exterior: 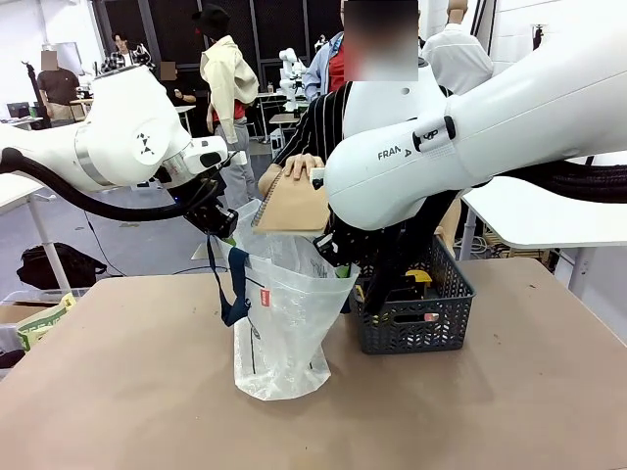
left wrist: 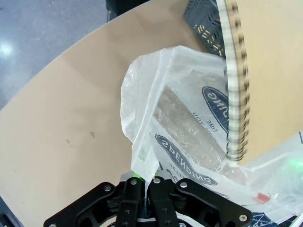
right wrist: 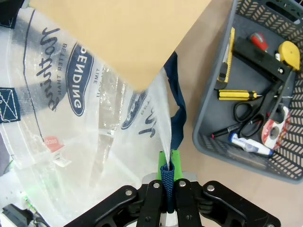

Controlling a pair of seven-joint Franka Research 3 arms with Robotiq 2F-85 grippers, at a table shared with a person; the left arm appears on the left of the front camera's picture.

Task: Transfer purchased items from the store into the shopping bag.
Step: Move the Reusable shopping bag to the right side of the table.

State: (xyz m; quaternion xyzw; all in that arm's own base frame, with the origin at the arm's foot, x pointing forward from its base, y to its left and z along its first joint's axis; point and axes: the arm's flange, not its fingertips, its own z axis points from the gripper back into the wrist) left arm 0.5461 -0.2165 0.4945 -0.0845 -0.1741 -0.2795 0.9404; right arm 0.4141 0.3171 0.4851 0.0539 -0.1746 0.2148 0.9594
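Observation:
The shopping bag (exterior: 279, 323) stands open on the table, translucent white with navy handles. My left gripper (exterior: 217, 217) is shut on its left rim, seen up close in the left wrist view (left wrist: 147, 182). My right gripper (right wrist: 165, 182) is shut on a navy strap handle (right wrist: 177, 118) at the bag's right side. A person's hand (exterior: 299, 166) holds a brown spiral notebook (exterior: 294, 204) tilted just above the bag's mouth (left wrist: 270, 71) (right wrist: 128, 33). The store (exterior: 411, 333), a dark grey mesh basket, stands right of the bag.
The basket (right wrist: 289, 156) holds scissors (right wrist: 258, 111), a yellow utility knife (right wrist: 226, 52), a yellow tape measure (right wrist: 289, 49), a tape roll (right wrist: 270, 132) and a marker (right wrist: 248, 144). Bare brown table (exterior: 127, 392) lies left of and in front of the bag.

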